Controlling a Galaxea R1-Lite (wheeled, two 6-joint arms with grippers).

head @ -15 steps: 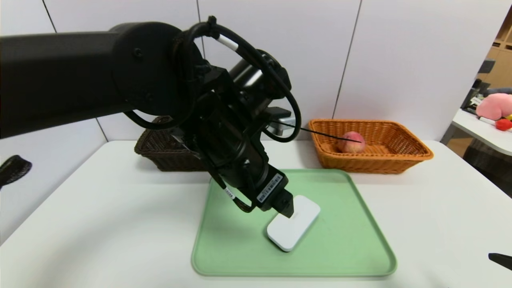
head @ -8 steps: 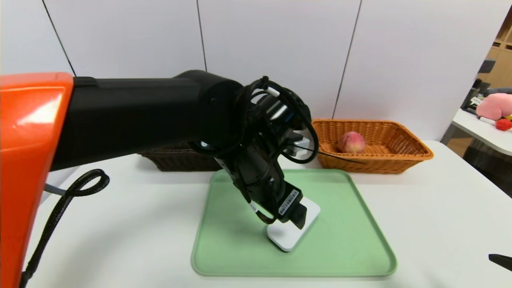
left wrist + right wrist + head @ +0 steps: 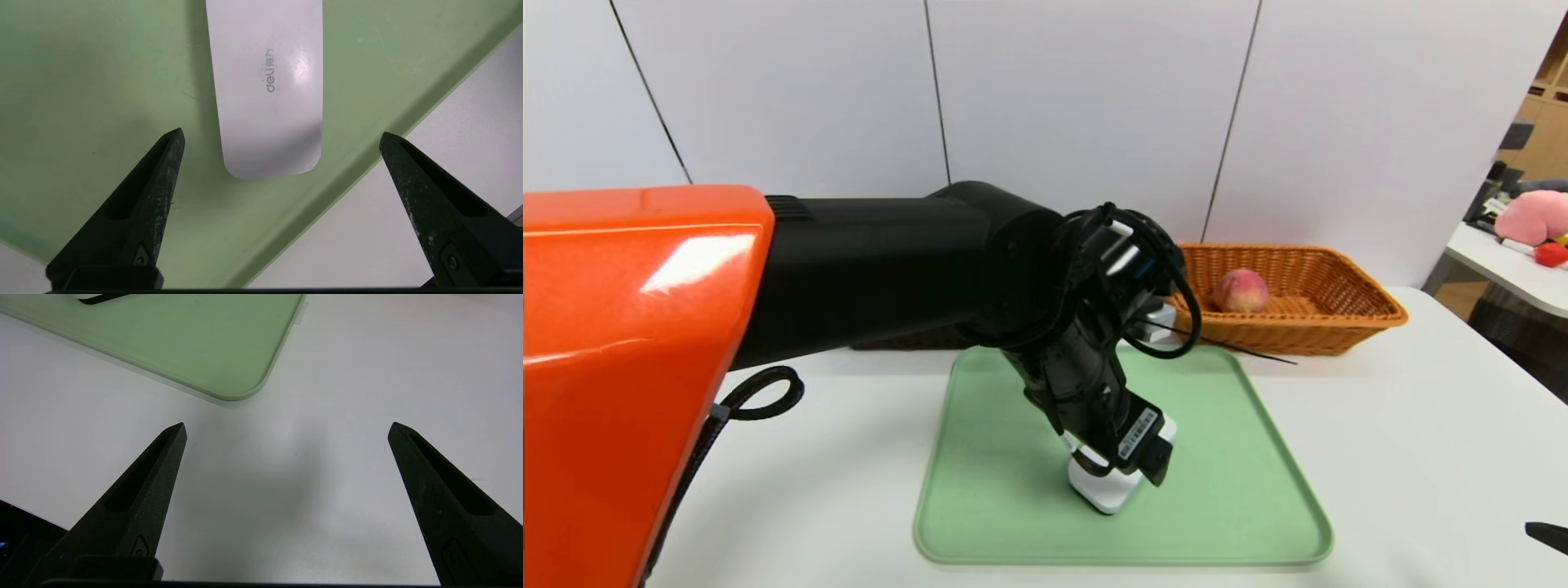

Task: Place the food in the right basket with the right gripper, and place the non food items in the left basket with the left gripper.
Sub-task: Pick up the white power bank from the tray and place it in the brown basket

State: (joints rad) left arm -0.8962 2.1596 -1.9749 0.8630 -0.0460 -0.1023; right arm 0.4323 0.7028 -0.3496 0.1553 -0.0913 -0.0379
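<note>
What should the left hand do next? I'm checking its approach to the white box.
Probably ease down until its fingers flank the box, then close. The left hand is open above the tray, and only the box's near end lies between the fingertips, so it isn't gripped yet.

— What carries it all?
— A white counter [image 3: 1405, 425], set against a pale panelled wall.
— And directly on it?
— A green tray [image 3: 1241, 506] near the front middle. Behind it to the right, an orange wicker basket [image 3: 1347, 314]. Behind it to the left, a dark wicker basket [image 3: 890, 339], mostly hidden. All three sit flat on the counter.
</note>
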